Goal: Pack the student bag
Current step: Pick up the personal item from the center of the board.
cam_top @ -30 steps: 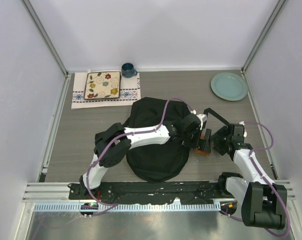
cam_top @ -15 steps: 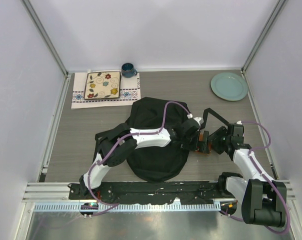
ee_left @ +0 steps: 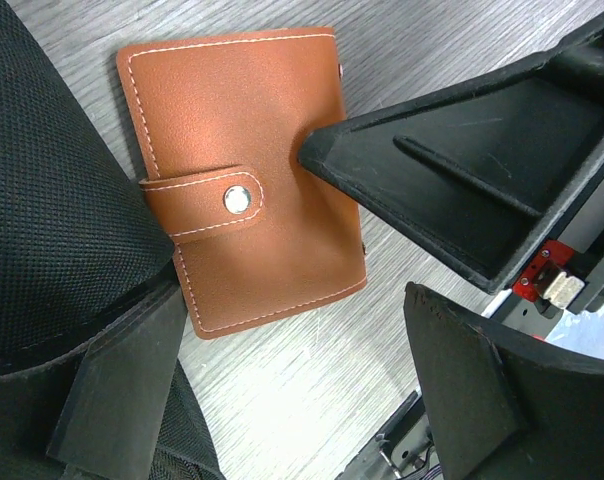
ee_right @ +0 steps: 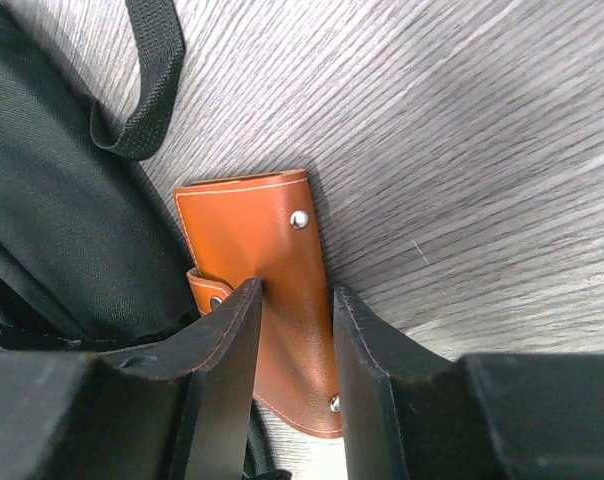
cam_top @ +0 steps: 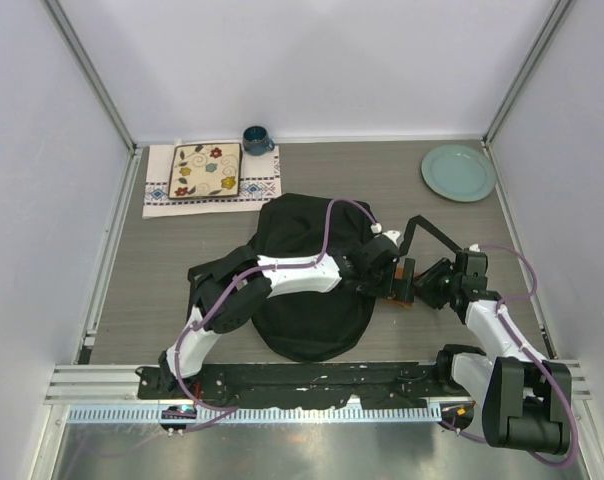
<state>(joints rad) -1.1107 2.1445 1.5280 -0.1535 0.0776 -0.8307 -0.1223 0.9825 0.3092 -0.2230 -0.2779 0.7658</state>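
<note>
Brown leather, a wallet lies flat on the table against the backpack's right edge. Over the last second, the right end effector has slid left from beside the wallet until its tips sit over the wallet's face. Its jaws have narrowed. They stand part-way apart with leather showing between them, and whether they press on it cannot be told. The left end effector, reaching across the backpack, has come down closer to the wallet. It hangs over it with jaws spread wide, holding nothing. The wallet sits much where it was.

The backpack is black, soft and rounded, and lies flat in the middle of the table. It is by far the largest thing there. Close up its fabric shows a fine mesh weave, and a loop of black strap trails onto the wood grain beside the wallet.

Counted: one backpack and one wallet. There is also one pale green plate at the far right, and at the far left one flower-patterned square dish on one embroidered cloth, with one dark blue mug by the dish's back right corner.
</note>
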